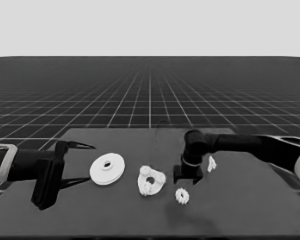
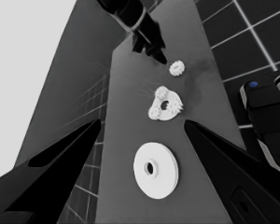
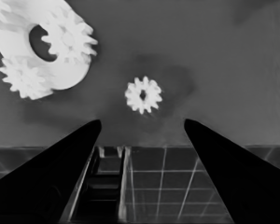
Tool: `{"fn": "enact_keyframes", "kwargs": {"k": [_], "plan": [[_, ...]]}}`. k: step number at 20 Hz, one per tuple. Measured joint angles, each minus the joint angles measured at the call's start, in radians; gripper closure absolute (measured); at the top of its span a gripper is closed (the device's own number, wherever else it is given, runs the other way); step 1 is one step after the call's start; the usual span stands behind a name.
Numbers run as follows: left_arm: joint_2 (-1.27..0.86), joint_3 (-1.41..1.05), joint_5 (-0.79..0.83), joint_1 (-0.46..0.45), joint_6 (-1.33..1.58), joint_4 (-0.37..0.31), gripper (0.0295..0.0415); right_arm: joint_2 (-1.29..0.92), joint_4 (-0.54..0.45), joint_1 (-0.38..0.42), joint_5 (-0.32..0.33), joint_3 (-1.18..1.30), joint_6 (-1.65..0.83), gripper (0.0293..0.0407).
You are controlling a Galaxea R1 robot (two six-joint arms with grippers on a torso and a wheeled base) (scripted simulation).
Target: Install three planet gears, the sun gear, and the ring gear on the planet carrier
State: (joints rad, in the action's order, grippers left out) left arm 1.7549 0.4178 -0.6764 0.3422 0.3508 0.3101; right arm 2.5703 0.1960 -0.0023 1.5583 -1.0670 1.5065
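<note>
Left gripper [image 1: 82,162] parked over the table's left end, fingers spread wide, nothing between them. Idle.

Just to its right, the larger round part [image 1: 107,168] lies flat on the table [image 1: 250,200], centre hole up, untouched. Its turn looks a long way off.

Next along, near mid-table, the smaller round part [image 1: 151,180]. Right wrist view shows gears seated on it [image 3: 67,37]; three appear in the left wrist view, teeth overhanging its rim. The central hole reads dark and unfilled.

To its right and a little nearer the camera, one loose gear [image 1: 182,196] lies flat on the table, clear of everything.

Right gripper [image 1: 186,176] hangs just behind and above that loose gear, pointing down, fingers well apart and holding nothing. In its wrist view the gear [image 3: 143,95] sits ahead of the fingertips, about centred between them, not yet enclosed.

Judgement: the step in hand is the pick of this last gear, probably the sun gear for the centre. Next move calls for a straight descent, fingers straddling the teeth, then a squeeze.

Far right, beyond the gripper: thin white piece [image 1: 211,163], untouched.
</note>
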Motion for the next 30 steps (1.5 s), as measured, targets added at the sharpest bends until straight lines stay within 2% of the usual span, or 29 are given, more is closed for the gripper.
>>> {"fn": "enact_keyframes", "kwargs": {"k": [4, 5, 6, 8, 14, 16, 17, 24, 25, 27, 30], "plan": [[0.000, 0.000, 0.000, 0.000, 0.000, 0.000, 0.0326, -0.012, 0.000, 0.000, 0.000, 0.014, 0.001, 0.0315], [0.000, 0.000, 0.000, 0.000, 0.000, 0.000, 0.0326, -0.005, 0.101, -0.094, -0.011, -0.018, -0.023, 0.0315], [0.000, 0.000, 0.000, 0.000, 0.000, 0.000, 0.0326, 0.002, 0.159, -0.158, -0.024, -0.049, -0.044, 0.0315], [0.000, 0.000, 0.000, 0.000, 0.000, 0.000, 0.0326, 0.012, 0.208, -0.211, -0.042, -0.089, -0.068, 0.0315], [0.000, 0.000, 0.000, 0.000, 0.000, 0.000, 0.0326, 0.018, 0.231, -0.235, -0.053, -0.111, -0.081, 0.0315], [0.000, 0.000, 0.000, 0.000, 0.000, 0.000, 0.0326, 0.018, 0.232, -0.235, -0.053, -0.111, -0.081, 0.0386], [0.000, 0.000, 0.000, 0.000, 0.000, 0.000, 0.0326, 0.018, 0.232, -0.235, -0.053, -0.111, -0.081, 0.0390], [0.000, 0.000, 0.000, 0.000, 0.000, 0.000, 0.0326, 0.018, 0.232, -0.235, -0.053, -0.111, -0.081, 0.0390], [0.000, 0.000, 0.000, 0.000, 0.000, 0.000, 0.0326, -0.002, 0.148, -0.159, -0.018, -0.039, -0.038, 0.0390], [0.000, 0.000, 0.000, 0.000, 0.000, 0.000, 0.0326, -0.012, 0.054, -0.054, -0.002, 0.006, -0.007, 0.0390], [0.000, 0.000, 0.000, 0.000, 0.000, 0.000, 0.0326, -0.013, 0.011, -0.010, 0.000, 0.015, 0.000, 0.0390]]}}
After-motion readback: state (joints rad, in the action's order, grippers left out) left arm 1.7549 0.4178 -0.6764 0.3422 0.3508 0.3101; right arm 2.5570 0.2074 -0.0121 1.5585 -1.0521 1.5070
